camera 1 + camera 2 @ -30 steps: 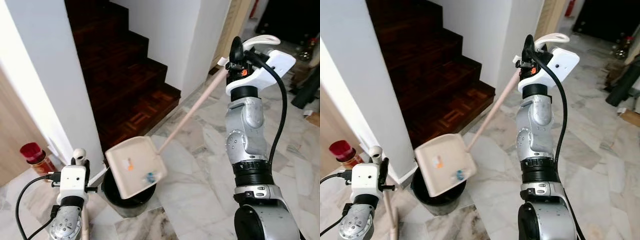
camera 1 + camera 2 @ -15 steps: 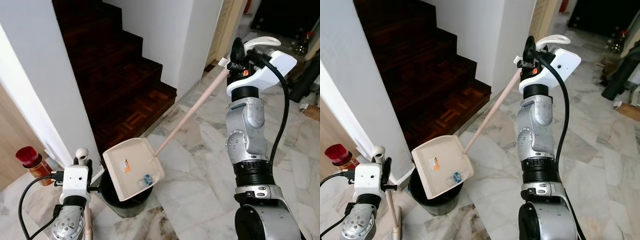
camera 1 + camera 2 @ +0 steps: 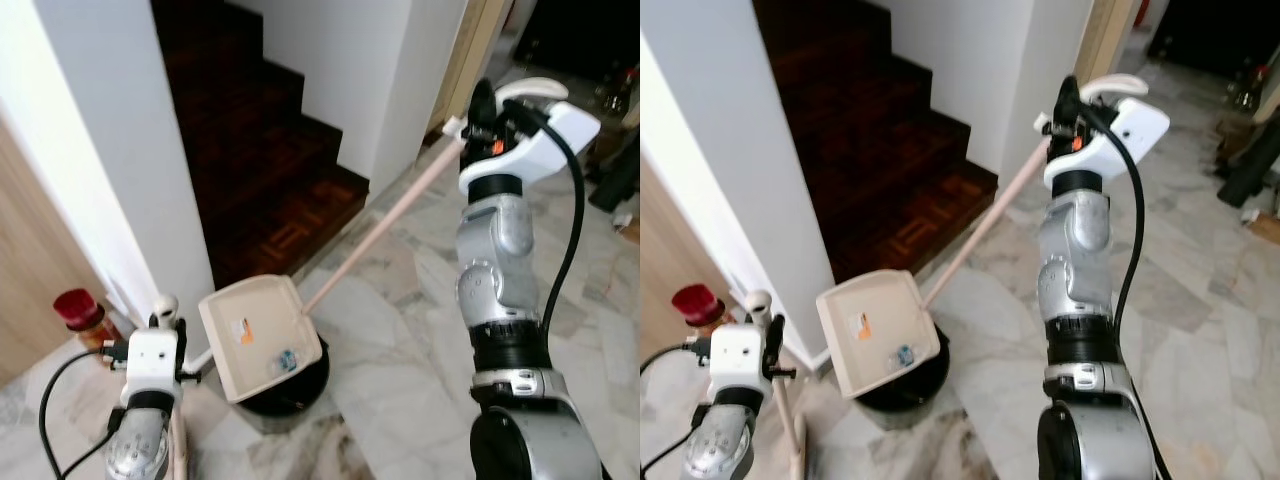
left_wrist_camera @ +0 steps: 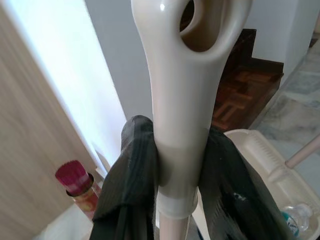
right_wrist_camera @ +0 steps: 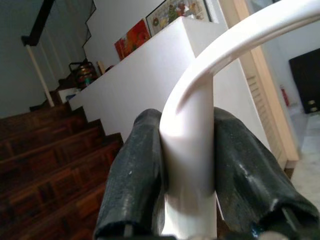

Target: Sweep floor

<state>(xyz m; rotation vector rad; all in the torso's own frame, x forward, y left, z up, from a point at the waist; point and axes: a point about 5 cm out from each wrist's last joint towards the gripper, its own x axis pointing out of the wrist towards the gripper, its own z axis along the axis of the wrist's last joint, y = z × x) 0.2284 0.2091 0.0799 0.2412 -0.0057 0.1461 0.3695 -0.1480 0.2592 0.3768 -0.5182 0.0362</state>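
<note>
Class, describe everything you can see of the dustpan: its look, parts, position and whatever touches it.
The dustpan is cream, plastic-looking, with a shallow square tray on a long, straight pale handle. The tray tilts over a black bin, with small orange and blue scraps lying in it. The right gripper is clamped on the handle's curved top end, holding it raised.

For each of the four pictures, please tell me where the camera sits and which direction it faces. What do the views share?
Left eye view: on the head, looking forward and down at the cream plastic dustpan over the black round bin; both silver arms show.
Right eye view: same head, same scene, slightly shifted.
Left wrist view: on the left wrist, looking along the left end effector gripping a beige looped broom handle.
Right wrist view: on the right wrist, looking along the right end effector gripping the white curved dustpan handle, toward the dark wooden stairs.
Shared: dustpan and stairs.
</note>
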